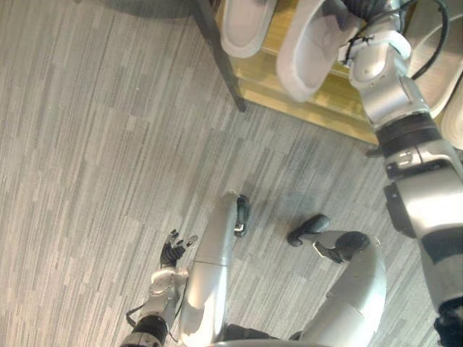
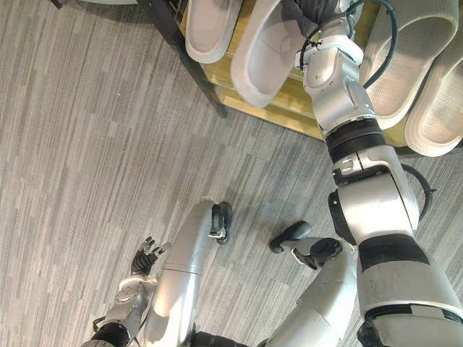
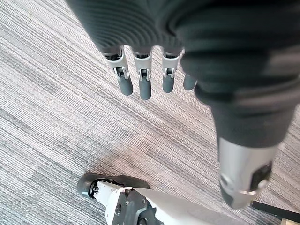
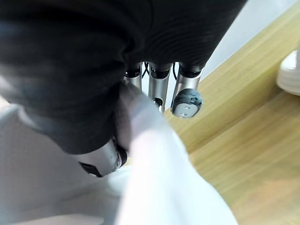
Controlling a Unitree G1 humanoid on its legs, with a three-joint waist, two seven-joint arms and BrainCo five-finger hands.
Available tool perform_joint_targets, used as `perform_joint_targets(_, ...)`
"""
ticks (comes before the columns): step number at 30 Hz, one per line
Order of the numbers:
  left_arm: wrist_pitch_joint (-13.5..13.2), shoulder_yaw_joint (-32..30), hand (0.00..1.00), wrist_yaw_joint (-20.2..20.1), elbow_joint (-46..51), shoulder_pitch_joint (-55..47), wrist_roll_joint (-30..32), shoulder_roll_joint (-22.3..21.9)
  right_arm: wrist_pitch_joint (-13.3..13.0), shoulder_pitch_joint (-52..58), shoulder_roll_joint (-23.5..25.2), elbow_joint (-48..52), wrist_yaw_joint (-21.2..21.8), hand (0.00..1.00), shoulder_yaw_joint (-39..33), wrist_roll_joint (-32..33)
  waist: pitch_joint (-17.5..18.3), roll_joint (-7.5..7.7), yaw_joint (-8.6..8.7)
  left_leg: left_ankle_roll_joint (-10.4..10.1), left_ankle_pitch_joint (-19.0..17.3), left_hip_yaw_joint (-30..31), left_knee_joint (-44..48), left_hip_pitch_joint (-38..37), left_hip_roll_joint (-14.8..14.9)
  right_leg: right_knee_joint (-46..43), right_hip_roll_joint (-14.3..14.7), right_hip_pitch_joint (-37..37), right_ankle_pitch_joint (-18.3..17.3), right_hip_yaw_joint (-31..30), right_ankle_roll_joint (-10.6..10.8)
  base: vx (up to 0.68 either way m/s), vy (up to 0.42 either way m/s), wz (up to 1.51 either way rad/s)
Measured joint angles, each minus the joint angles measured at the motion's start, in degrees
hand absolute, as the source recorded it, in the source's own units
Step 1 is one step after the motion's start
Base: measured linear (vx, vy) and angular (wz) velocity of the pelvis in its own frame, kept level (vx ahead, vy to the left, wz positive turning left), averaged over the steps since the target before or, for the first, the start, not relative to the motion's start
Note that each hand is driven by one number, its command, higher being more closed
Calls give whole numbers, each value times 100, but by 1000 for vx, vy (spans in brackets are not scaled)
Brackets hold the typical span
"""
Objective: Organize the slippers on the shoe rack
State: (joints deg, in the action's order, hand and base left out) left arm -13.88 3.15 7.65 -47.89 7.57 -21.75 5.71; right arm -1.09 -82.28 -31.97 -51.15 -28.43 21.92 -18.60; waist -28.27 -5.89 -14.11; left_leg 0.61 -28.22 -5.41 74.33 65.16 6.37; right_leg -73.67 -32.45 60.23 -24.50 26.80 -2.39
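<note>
slipper (image 2: 262,52): white, in the right hand's grip over the rack's wooden shelf (image 2: 291,110).
long axis: in the eye views it slants from the hand end, deep in the rack, down-left to the far end at the shelf's front edge.
heading: free end points out of the rack towards the carpet (image 1: 87,144). Toe or heel cannot be told.
contact: resting on the wood or hanging just over it, cannot tell.
right hand (image 4: 186,101): closed on the slipper's inner end, fingers on one side of the white edge and thumb on the other, as the right wrist view shows.
left neighbour (image 2: 210,29): second white slipper just beside the held one, roughly parallel, with a narrow strip of wood between.
right pair (image 2: 405,65): two more pale slippers on the shelf, past the right arm, slanted much the same way.
edges: a bare strip of front edge runs under the held slipper's free end. A dark metal leg (image 1: 221,58) stands at the rack's left corner, beside the left neighbour.
open room: the held slipper and the arm take the slot between left neighbour and right pair.
left hand (image 1: 173,253): low over the carpet, well apart from the rack, fingers straight, holding nothing.
</note>
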Motion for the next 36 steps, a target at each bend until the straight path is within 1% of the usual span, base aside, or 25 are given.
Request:
perform_joint_targets(4,-90,-4,0,0,9,104,-90,-17,5,-116,-4,-136,-152,100,110,-1,0,0,-12,-32,29,84,-6,81,11,29,37,1,-1,91,1,-6,2,2)
perform_joint_targets(5,-96,-4,0,0,11,111,-98,-30,15,-143,-11,-169,-161,0,126,-1,0,-1,-38,-33,36,88,-12,85,11,33,37,1,-1,99,1,0,0,0)
perform_joint_targets(12,-98,-4,0,0,11,181,-107,-77,50,-378,-20,-376,-217,0,399,-69,-1,1,-126,-81,178,138,-199,139,-15,158,50,-1,26,219,-44,-10,-1,4)
perform_joint_targets(21,-100,-17,0,2,8,213,-323,-120,161,-512,-36,-457,-207,0,646,-167,-3,4,-156,-127,302,184,-325,180,-33,220,52,0,38,303,-65,-8,3,3)
perform_joint_targets(29,-105,-224,0,0,2,214,-329,-226,261,-632,-72,-607,-189,0,819,-192,-5,7,-161,-161,385,197,-411,179,-28,280,73,-3,73,351,-130,0,0,0)
perform_joint_targets(30,-111,-225,0,0,-1,218,-330,-227,318,-667,-77,-617,-194,0,827,-431,-5,8,-162,-166,391,202,-411,179,-25,280,78,-7,74,355,-132,0,0,0)
perform_joint_targets(31,-114,-225,0,0,-2,219,-330,-227,332,-674,-80,-617,-201,0,835,-482,-5,8,-162,-167,392,204,-411,178,-25,280,78,-9,74,357,-132,0,0,0)
perform_joint_targets(33,-149,-226,0,3,-6,230,-331,-232,441,-706,-85,-619,-209,0,975,-851,-6,8,-162,-167,403,211,-414,176,-24,284,82,-19,78,366,-138,0,0,0)
perform_joint_targets(36,-164,-226,0,52,-8,267,-333,-239,530,-713,-60,-648,-220,0,1031,-1068,-16,25,-163,-168,435,211,-455,176,-28,310,82,-22,86,380,-150,-6,5,1)
